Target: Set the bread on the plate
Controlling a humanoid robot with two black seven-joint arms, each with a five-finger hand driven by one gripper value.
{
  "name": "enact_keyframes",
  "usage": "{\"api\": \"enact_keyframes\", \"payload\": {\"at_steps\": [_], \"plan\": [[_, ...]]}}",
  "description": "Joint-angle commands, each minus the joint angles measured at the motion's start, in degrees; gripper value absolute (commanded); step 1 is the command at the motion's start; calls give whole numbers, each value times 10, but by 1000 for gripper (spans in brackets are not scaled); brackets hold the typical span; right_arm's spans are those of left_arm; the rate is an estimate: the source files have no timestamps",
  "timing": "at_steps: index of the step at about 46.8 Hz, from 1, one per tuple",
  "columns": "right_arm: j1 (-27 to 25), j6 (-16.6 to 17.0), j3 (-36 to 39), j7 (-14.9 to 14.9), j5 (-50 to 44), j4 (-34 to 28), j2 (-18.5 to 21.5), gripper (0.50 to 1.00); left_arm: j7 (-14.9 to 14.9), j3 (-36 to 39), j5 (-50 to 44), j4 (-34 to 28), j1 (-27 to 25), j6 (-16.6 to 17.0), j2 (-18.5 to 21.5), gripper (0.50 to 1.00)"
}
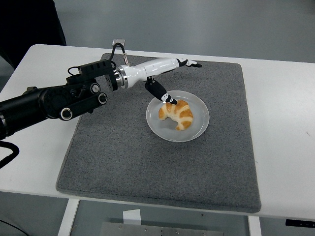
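Observation:
A golden croissant (176, 114) lies on the white round plate (199, 129) near the middle of the grey mat. My left hand (170, 78) hovers above the plate's far-left side, raised off the bread, with its white fingers (189, 63) stretched out flat and the thumb (160, 92) pointing down toward the croissant. It holds nothing. The black left arm comes in from the left edge. My right arm is out of sight.
The grey mat (162, 167) covers most of the white table (283, 123). A small pale square object (117, 42) lies on the floor beyond the table's far edge. A dark shape (29, 22) fills the top left corner.

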Motion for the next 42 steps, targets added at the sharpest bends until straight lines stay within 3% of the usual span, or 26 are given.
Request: {"api": "enact_keyframes", "payload": {"at_steps": [1,6,16,22,30,42], "plan": [[0,0,0,0,0,0,0,952,0,-1,-64,0,-25,-34,21,996],[0,0,0,0,0,0,0,952,0,-2,-148,4,-49,-69,46,996],[0,0,0,0,0,0,0,952,2,-2,-272,6,-53,-100,72,996],[-1,0,0,0,0,0,0,952,12,-3,-352,31,-57,-153,78,996],[0,0,0,0,0,0,0,952,53,-3,-483,91,-57,-203,76,999],[0,0,1,0,0,0,0,952,122,-30,-592,150,-48,-204,75,999]]}}
